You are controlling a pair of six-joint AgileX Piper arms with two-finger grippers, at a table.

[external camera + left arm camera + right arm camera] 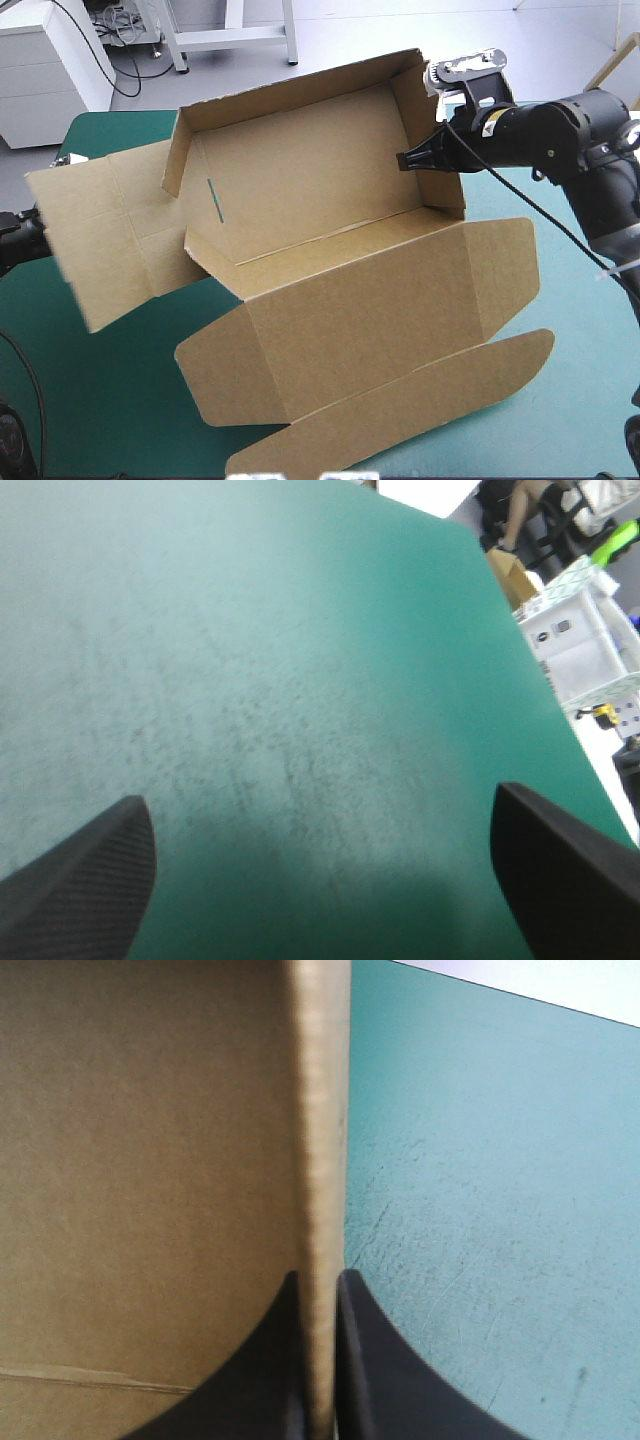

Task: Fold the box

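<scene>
The brown box (320, 190) sits mid-table with its back wall and right end wall raised, the lid and its flaps lying flat toward the front (380, 330). My right gripper (412, 160) is shut on the box's right end wall; in the right wrist view the wall's edge (320, 1160) runs up between the black fingers (362, 1360). A loose side flap (100, 230) sticks out to the left. My left gripper (320, 880) stands open over bare teal-green cover, with nothing between its fingers. In the high view only a dark part of the left arm (15, 240) shows behind that flap.
Bare teal-green cover (90, 400) lies at the front left and at the right (590, 380) of the box. White cabinets and a table frame stand beyond the far edge.
</scene>
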